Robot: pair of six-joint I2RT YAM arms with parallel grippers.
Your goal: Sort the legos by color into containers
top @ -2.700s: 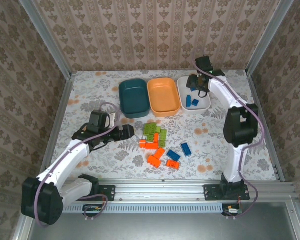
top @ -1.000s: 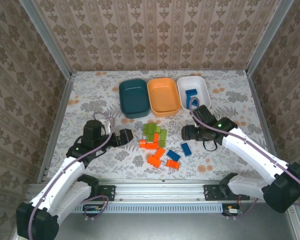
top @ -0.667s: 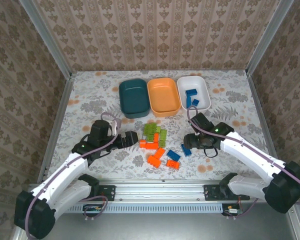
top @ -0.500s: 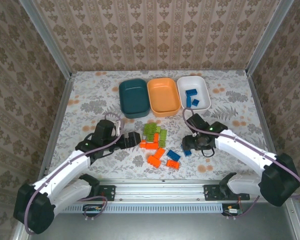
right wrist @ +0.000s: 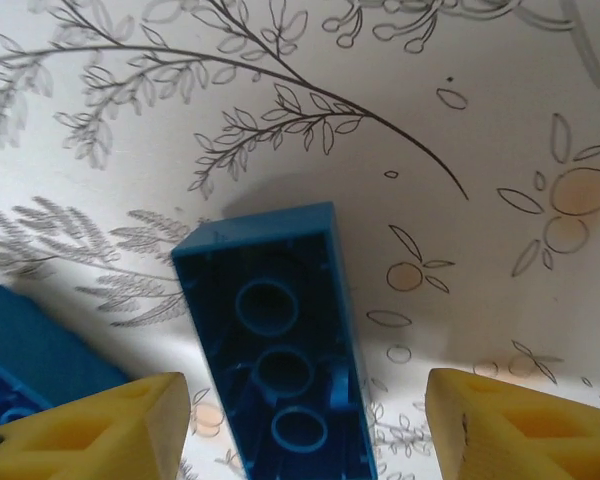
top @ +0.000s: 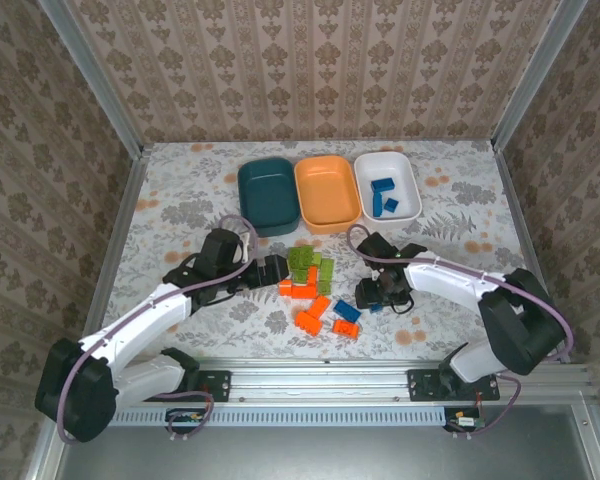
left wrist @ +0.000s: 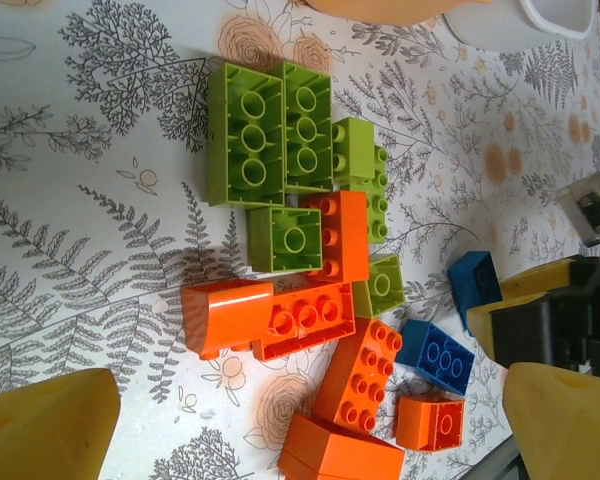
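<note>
step: the right gripper (right wrist: 298, 415) is lowering over a blue brick (right wrist: 275, 345) on the table (top: 180, 190), right of the pile; this looks like a pick for the white bin (top: 388, 186).
right fingers: parted, one yellow pad on each side of the brick, neither touching it; they are straddling, not gripping.
brick pose: it is lying hollow side up, long axis running between the pads, so they are facing its long walls.
neighbour: a second blue brick (right wrist: 40, 350) is sitting just beside the left pad; that pad should be dropping into the gap between the two, not onto the neighbour.
how to do it well: centring the brick between the pads, going low enough to catch the walls, then closing squarely so it is not twisting out.
left gripper (left wrist: 310, 420): fingers wide apart and empty, hovering at the left of the pile of green bricks (top: 310, 265) and orange bricks (top: 308, 300).
bins: teal bin (top: 267, 197) and orange bin (top: 326, 193) are showing no bricks; the white bin, far right, is holding three blue ones.
risk: the arms are working close together, so the lift is best going up and away to the right.
</note>
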